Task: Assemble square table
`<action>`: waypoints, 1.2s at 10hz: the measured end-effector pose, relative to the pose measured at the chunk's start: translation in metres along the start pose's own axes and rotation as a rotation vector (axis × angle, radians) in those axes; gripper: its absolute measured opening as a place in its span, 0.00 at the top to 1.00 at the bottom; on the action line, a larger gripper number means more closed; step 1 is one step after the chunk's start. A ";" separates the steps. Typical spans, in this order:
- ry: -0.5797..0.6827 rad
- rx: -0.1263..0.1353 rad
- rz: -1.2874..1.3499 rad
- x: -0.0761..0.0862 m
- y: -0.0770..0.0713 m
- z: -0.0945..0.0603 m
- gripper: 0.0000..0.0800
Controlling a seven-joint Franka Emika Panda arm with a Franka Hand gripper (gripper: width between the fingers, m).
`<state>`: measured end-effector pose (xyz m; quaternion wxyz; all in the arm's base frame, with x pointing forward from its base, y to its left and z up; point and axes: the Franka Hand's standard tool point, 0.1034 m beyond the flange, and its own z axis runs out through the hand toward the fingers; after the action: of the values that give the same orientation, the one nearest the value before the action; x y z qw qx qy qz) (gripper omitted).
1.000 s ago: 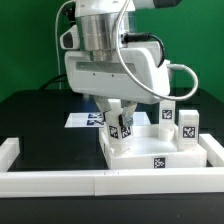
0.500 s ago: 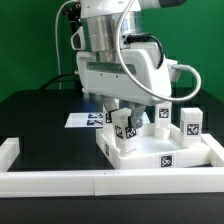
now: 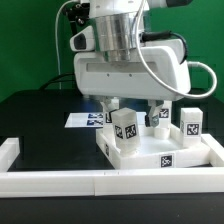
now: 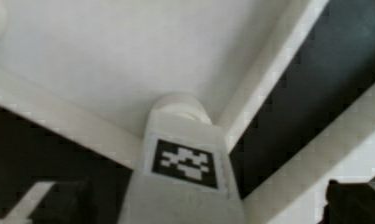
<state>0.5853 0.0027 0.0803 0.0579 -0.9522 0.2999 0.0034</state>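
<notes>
The white square table slab [image 3: 160,152] lies flat inside the rails. On it stand four tagged white leg blocks: one at its near corner on the exterior view's left [image 3: 123,129] and three further back [image 3: 165,114] [image 3: 190,122]. My gripper [image 3: 131,106] hangs just above the near-corner leg, open, its fingers on either side of the leg's top and clear of it. In the wrist view that leg [image 4: 180,150] stands upright on the slab [image 4: 113,50], and my gripper [image 4: 193,205] holds nothing; one dark fingertip [image 4: 362,195] shows on either side of the leg.
Long white border rails run along the front [image 3: 100,182] and both sides [image 3: 9,150] [image 3: 214,150] of the black table. The marker board [image 3: 84,120] lies flat behind the slab, on the exterior view's left.
My gripper has opened and let go of the near-corner leg, which stays upright on the slab. The hand has shifted toward the exterior view's right.
</notes>
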 end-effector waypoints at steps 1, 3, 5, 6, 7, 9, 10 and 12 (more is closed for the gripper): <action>0.000 0.000 -0.080 0.001 0.002 0.000 0.19; -0.001 -0.002 -0.235 0.001 0.002 0.000 0.19; -0.003 -0.002 -0.387 0.000 0.003 0.001 0.19; -0.003 -0.002 -0.470 0.000 0.003 0.001 0.19; -0.003 -0.002 -0.540 0.000 0.003 0.001 0.19; -0.003 -0.003 -0.623 0.000 0.002 0.001 0.19; -0.003 -0.007 -0.688 0.000 0.002 0.001 0.19; -0.003 -0.013 -0.803 0.001 0.003 0.001 0.19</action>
<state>0.5840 -0.0004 0.0793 0.0491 -0.9940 -0.0962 -0.0161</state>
